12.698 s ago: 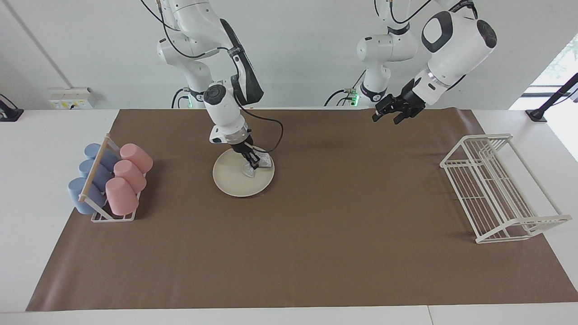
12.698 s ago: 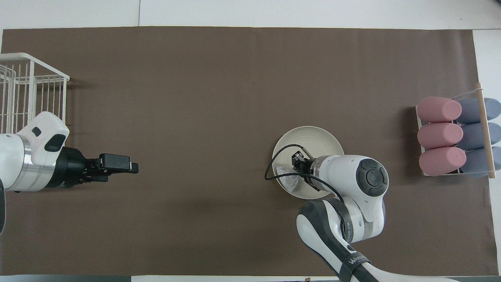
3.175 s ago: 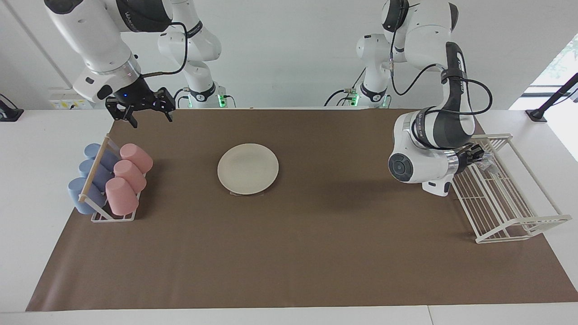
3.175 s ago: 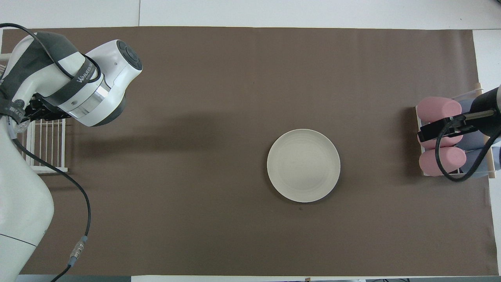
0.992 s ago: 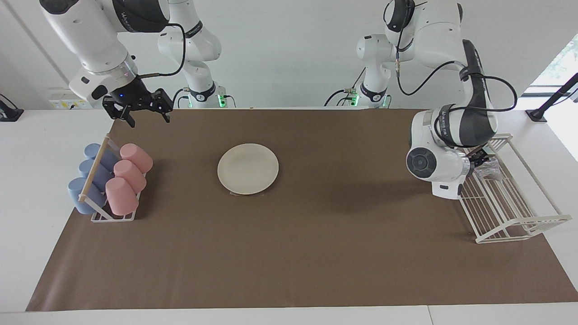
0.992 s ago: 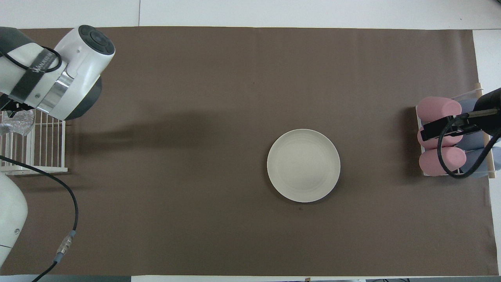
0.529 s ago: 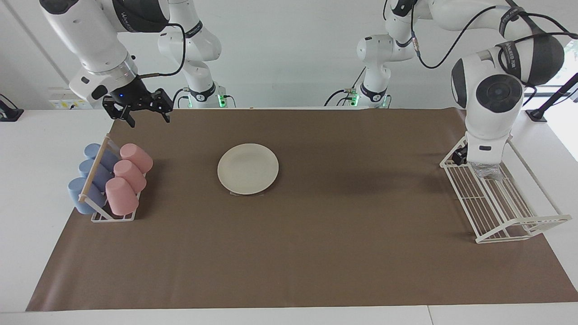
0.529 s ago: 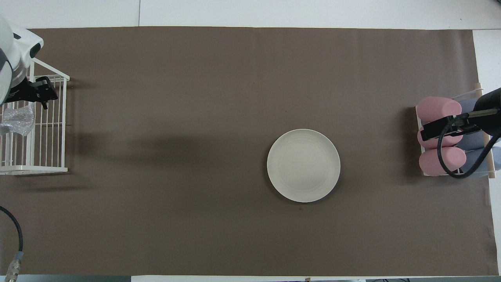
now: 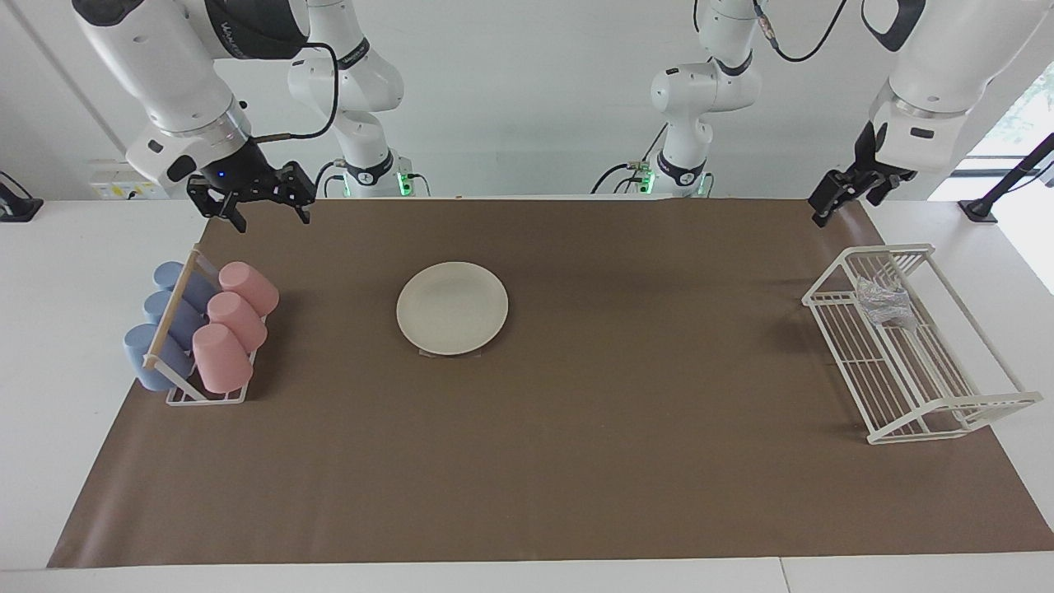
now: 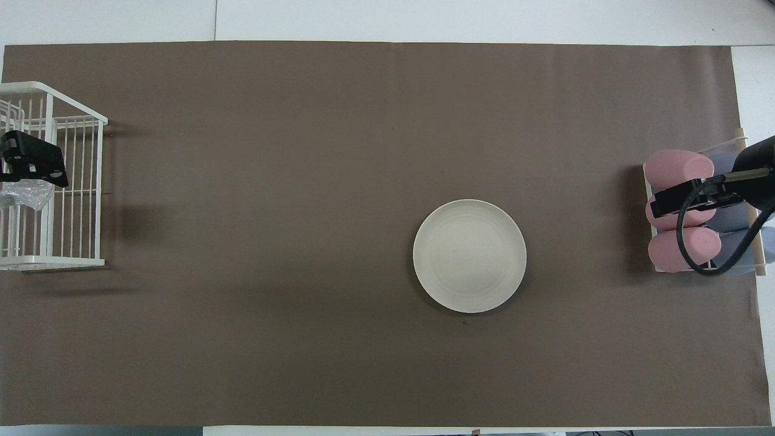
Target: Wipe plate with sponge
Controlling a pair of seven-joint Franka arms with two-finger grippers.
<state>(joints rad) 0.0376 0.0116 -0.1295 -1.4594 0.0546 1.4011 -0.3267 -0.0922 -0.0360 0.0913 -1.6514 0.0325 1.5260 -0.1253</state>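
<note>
Facing view shows the sponge [image 9: 883, 301], a light, soft, crushable wad best pinched across its middle, lying in the rack [image 9: 947, 412], well apart from the plate [image 9: 452, 308], while left gripper [image 9: 841, 198] and right gripper [image 9: 251, 202] hang empty, fingers apart.

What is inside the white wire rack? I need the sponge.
The sponge lies in the white wire rack, at its end nearer the robots. Nothing else shows inside.

A robotics lab: two white arms [image 9: 181, 91] bolted at a table covered with brown paper [image 9: 576, 461]
</note>
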